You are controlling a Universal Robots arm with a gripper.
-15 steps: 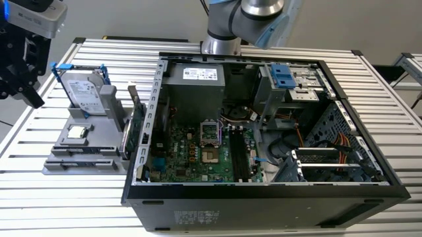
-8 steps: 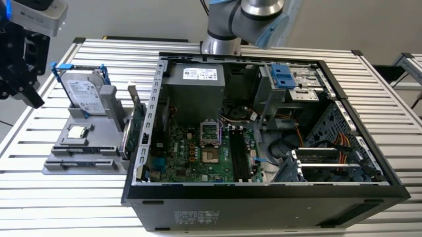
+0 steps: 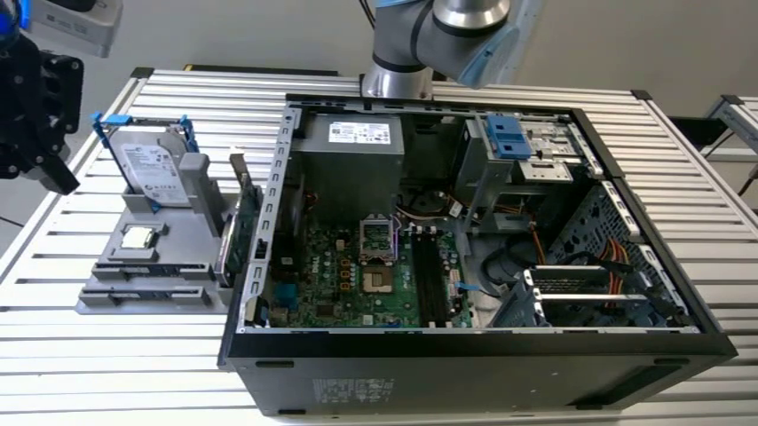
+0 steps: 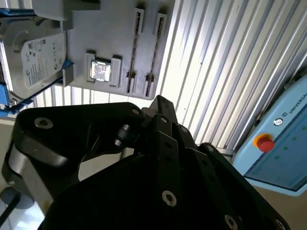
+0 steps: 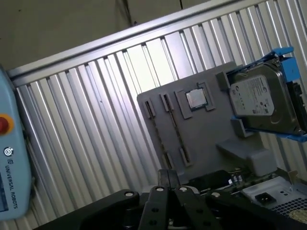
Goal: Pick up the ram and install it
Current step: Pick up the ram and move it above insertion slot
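Up close, the gripper (image 5: 168, 175) is seen in both wrist views with its black fingers (image 4: 165, 120) drawn together to a single tip, and nothing is held between them. It is held above the slatted metal table (image 5: 96, 120), clear of the grey holder (image 5: 206, 136) and touching nothing on it. On that holder a small square silver chip (image 5: 195, 98) is seated in a recess, and a silver drive (image 5: 256, 98) in a blue frame is propped up at one end. In the exterior view the ram (image 3: 232, 247) is found, as far as can be judged, lying in the two long parallel slots at the front of the holder, to the left of the open computer case (image 3: 474, 355). Inside the case a green motherboard (image 3: 355, 275) is laid bare. Farther back, the arm's base (image 3: 397, 80) is seen rising from the table behind the case.
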